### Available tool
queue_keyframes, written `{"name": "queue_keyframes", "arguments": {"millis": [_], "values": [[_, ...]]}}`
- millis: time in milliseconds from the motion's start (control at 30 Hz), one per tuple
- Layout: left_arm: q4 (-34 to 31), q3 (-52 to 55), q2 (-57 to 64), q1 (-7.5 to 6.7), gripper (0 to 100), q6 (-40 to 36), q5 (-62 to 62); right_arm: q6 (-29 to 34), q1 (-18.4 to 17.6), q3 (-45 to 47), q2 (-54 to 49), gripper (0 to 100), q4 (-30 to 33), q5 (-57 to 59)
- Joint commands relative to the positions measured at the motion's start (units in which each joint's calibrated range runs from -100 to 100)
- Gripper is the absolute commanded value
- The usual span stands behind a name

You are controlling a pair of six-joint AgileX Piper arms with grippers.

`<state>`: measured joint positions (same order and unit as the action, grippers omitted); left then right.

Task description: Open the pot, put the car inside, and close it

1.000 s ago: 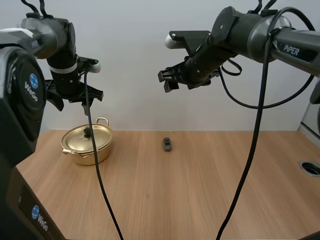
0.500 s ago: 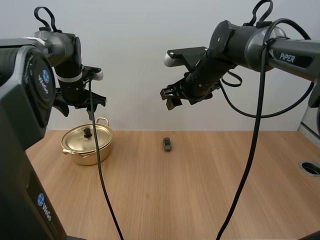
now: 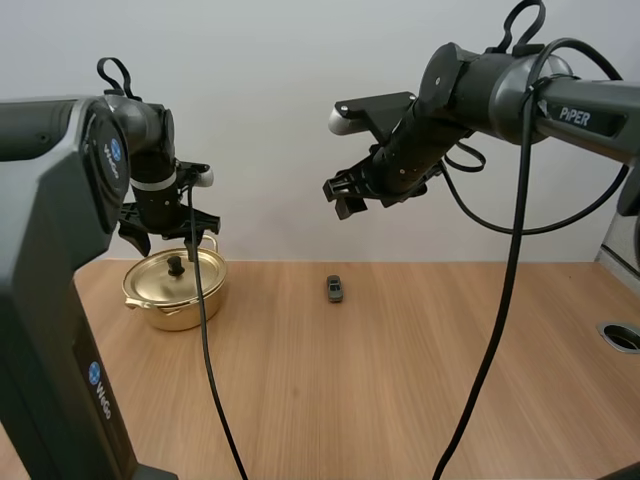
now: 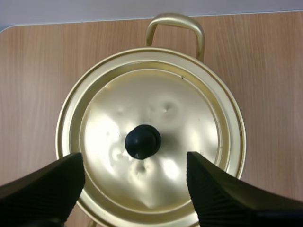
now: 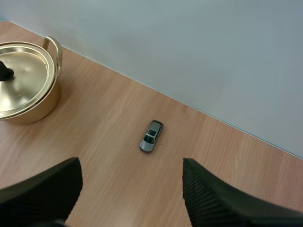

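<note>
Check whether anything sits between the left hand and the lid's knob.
Nothing visible does. The left hand hangs open straight above the lid, and the knob lies bare right below its gap.

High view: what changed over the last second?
The left gripper came down and in toward the pot and now hangs open just above the knob of the lid, holding nothing. The right gripper sank slightly, open, well above the car. Pot, lid and car stayed put; the lid is on.
</note>
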<state>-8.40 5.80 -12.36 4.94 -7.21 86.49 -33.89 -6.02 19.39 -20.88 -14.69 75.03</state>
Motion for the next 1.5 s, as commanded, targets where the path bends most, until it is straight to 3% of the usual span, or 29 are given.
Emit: {"name": "queue_keyframes", "arguments": {"millis": [0,700,933,1000,1100,1133,1467], "values": [[0.0,0.1,-0.8,-0.03,100,0.0,-1.3,-0.1,0.0,0.0,0.0,100,0.4,0.1],[-0.5,0.1,-4.9,0.04,100,0.1,-7.7,-0.4,0.0,0.0,0.0,100,0.3,0.1],[-0.5,0.1,-4.9,0.04,55,-0.1,-10.0,-0.4,0.0,0.0,0.0,100,0.3,0.1],[-0.5,0.1,-4.9,0.04,38,-0.5,-10.4,-0.4,0.0,0.0,0.0,100,0.3,0.1],[-0.5,0.1,-4.9,0.04,6,-1.6,-10.4,-0.4,0.0,0.0,0.0,100,0.3,0.1],[-0.5,0.1,-4.9,0.04,0,-2.1,-10.4,-0.4,0.0,0.0,0.0,100,0.3,0.1],[-0.6,0.1,-4.8,0.04,0,-2.2,-11.3,-0.4,0.0,0.0,0.0,100,0.3,0.1]]}}
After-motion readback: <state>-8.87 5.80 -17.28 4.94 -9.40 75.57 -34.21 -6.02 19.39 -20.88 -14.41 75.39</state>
